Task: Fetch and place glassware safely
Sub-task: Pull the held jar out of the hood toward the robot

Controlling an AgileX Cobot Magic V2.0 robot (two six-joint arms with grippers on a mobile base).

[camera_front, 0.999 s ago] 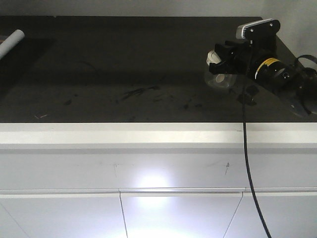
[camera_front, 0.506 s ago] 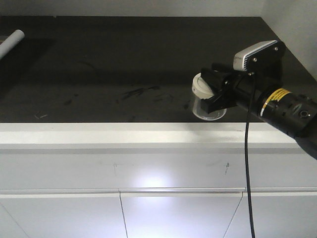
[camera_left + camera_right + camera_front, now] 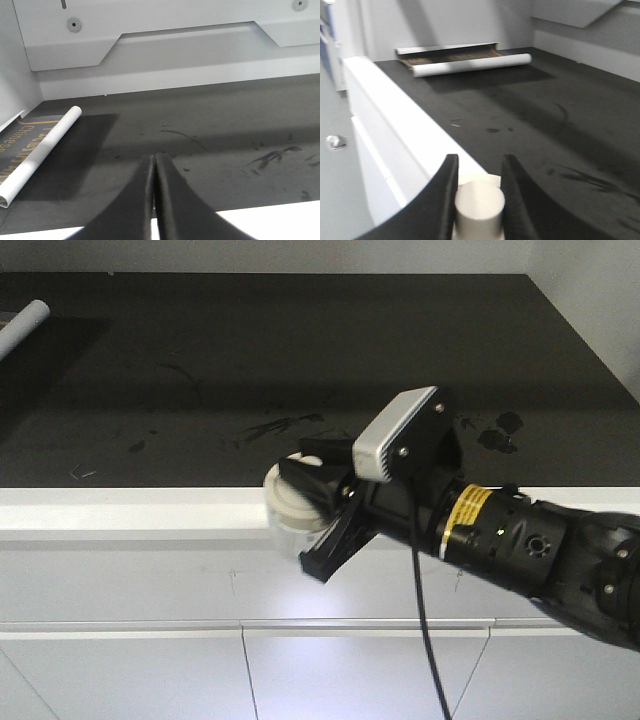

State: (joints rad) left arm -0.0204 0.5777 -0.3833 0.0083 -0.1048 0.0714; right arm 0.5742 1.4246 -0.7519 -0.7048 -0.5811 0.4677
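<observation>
One lidded jar [image 3: 287, 510], seemingly empty | right gripper [image 3: 313, 519] grasping it | left gripper [image 3: 154, 161] clenched

Jar [image 3: 283, 508] before the counter's [image 3: 200, 360] front edge; roll [image 3: 22, 325] on counter, far left.

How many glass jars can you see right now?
1. The glass jar is held by the right gripper, between its fingers, at the counter's white front edge. No other shows on the counter, though the arm hides a patch of it.
</observation>
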